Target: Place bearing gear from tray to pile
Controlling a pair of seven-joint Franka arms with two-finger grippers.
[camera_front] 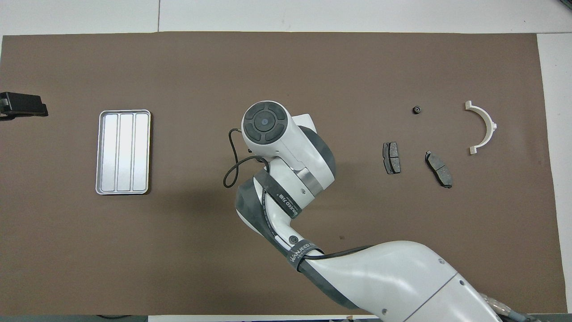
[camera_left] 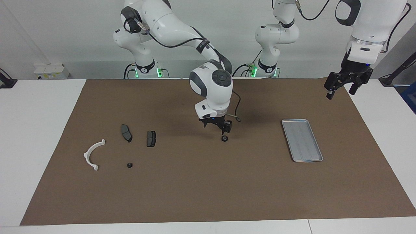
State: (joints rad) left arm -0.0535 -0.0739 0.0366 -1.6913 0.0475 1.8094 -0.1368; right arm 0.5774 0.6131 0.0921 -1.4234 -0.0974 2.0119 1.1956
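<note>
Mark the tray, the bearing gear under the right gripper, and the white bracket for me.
tray [camera_left: 302, 140]: facing view, middle of its ridged floor.
bearing gear [camera_left: 224, 138]: facing view, its dark top face.
white bracket [camera_left: 90, 155]: facing view, middle of its curved band.

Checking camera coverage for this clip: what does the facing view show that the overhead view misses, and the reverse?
Only the facing view shows the bearing gear on the brown mat mid-table, with the right claw open just above it; overhead, the right arm covers both. It also shows the whole left claw, open and raised at the left arm's end of the table.

The overhead view adds nothing new.

Both show the empty tray, two brake pads, the white bracket and a second small gear.
</note>
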